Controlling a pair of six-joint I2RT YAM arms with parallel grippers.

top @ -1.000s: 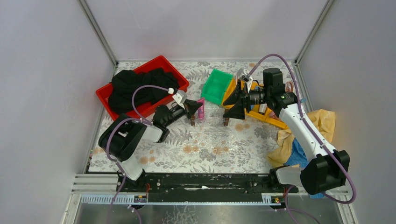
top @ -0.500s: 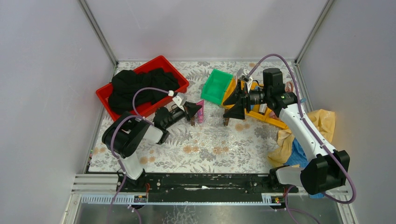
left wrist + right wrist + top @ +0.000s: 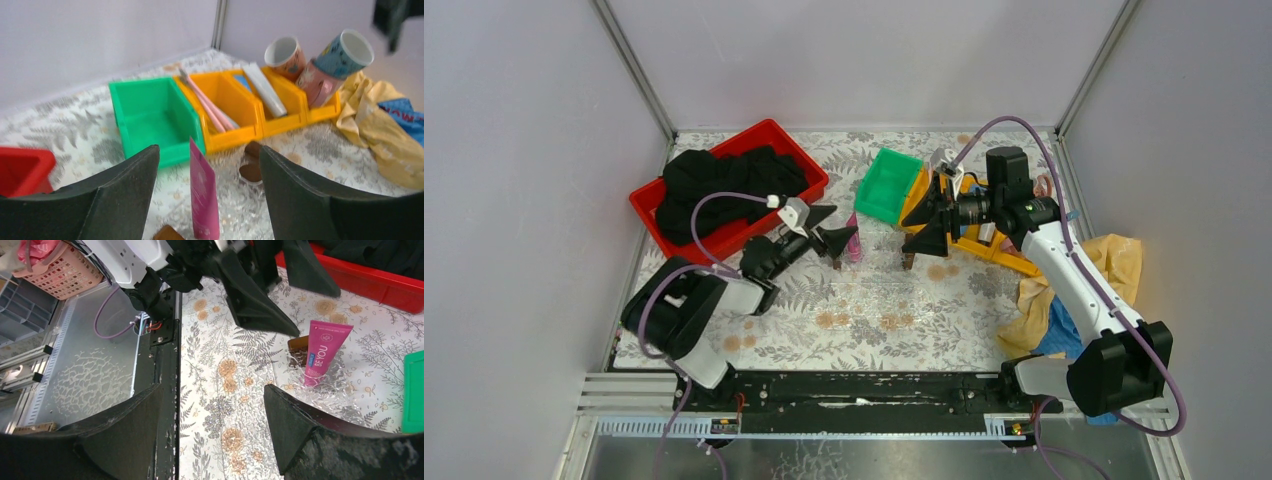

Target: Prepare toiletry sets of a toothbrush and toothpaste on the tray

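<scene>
Magenta toothpaste (image 3: 324, 352) upright between spread left hand (image 3: 836, 226), untouched; right hand (image 3: 212, 395) spread, empty.

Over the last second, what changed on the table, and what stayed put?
The left gripper opened, let go of the magenta-pink toothpaste tube and drew back slightly. The tube now stands upright, cap down, between the spread fingers. The right gripper stayed open and still, and the green bin did not move.
</scene>
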